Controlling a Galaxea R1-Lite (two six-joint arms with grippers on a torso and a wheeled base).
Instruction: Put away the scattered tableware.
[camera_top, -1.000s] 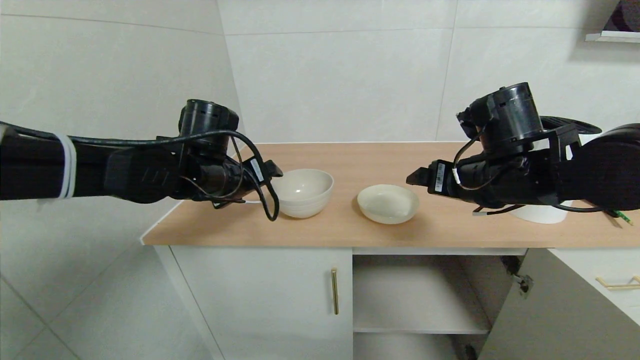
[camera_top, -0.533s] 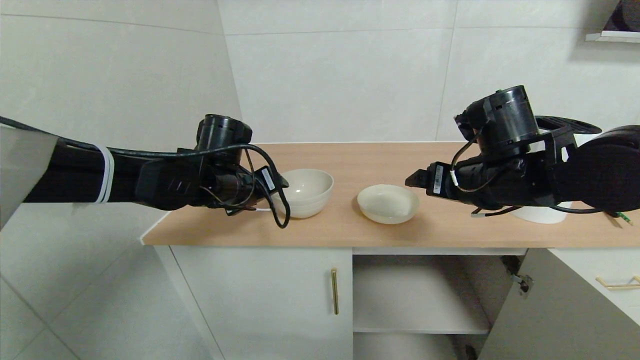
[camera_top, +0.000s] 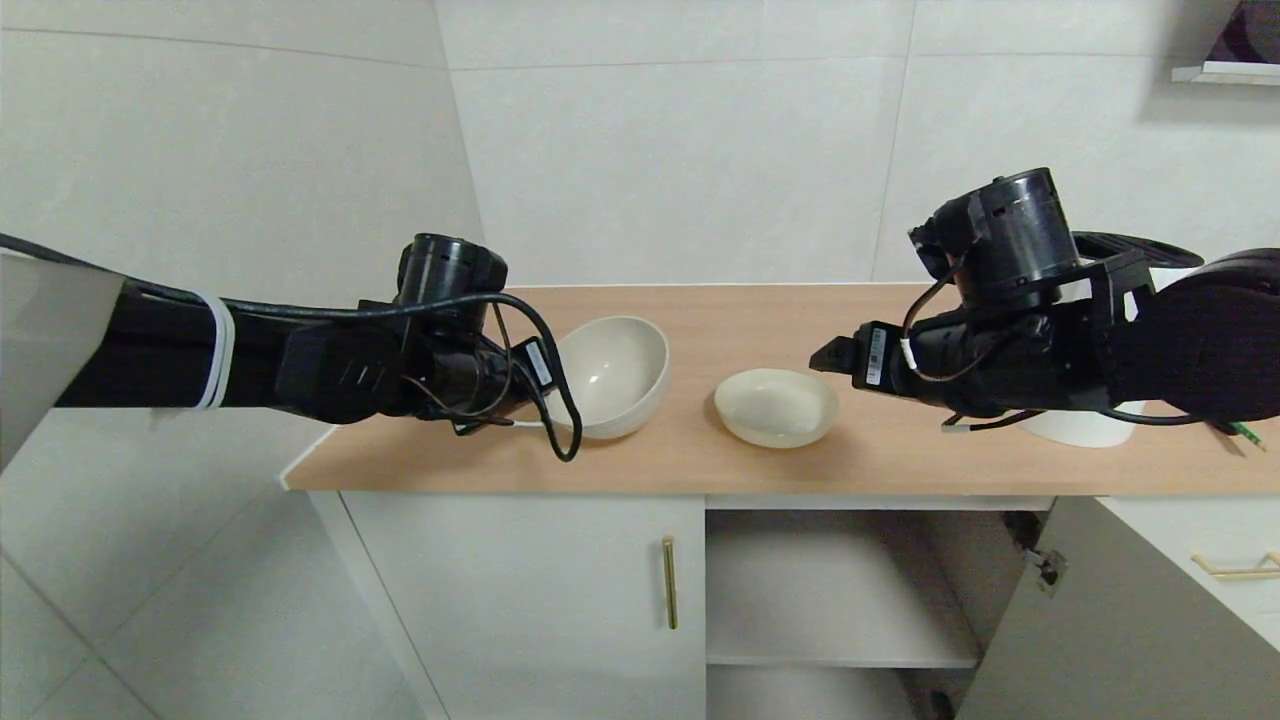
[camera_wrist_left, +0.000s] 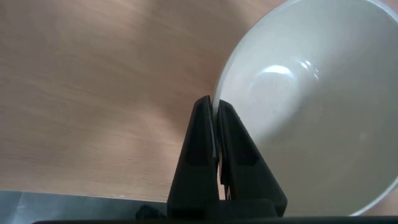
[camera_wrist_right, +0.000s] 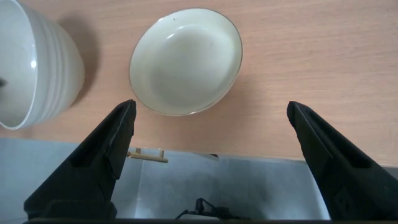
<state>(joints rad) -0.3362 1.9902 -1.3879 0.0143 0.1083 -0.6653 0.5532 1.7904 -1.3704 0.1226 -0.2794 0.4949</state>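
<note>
Left arm: it is stretching in level from the left, low over the table's (camera_top: 900, 460) left end, wrist pointing right at the deep bowl (camera_top: 610, 375).
Left pincer (camera_top: 546, 374): it is clenching on the deep bowl's left rim, one finger inside the wall and one outside; the left wrist view is showing the fingers (camera_wrist_left: 200, 134) pinching the rim (camera_wrist_left: 216, 107).
Deep bowl: it is resting on the left part of the table, tipping with its opening turned toward the left arm (camera_wrist_left: 311, 93) and its ribbed outer wall facing the shallow bowl (camera_wrist_right: 31, 68).
Right arm: it is reaching in from the right, hanging above the table with the wrist pointing left.
Right pincer (camera_top: 825, 357): it is standing released, fingers spread wide, hovering just right of the shallow bowl (camera_top: 777, 405) without touching it (camera_wrist_right: 208, 109).
Shallow bowl: it is sitting flat at mid-table, just right of the deep bowl and apart from it (camera_wrist_right: 185, 61).
Cabinet (camera_top: 520, 590): it is standing under the table, its right door (camera_top: 1080, 620) hanging open on a shelf (camera_top: 840, 655).
Change: the left arm has been sliding right over the last second, and the deep bowl, level half a second ago, is now tilting; the right arm is hardly shifting.
</note>
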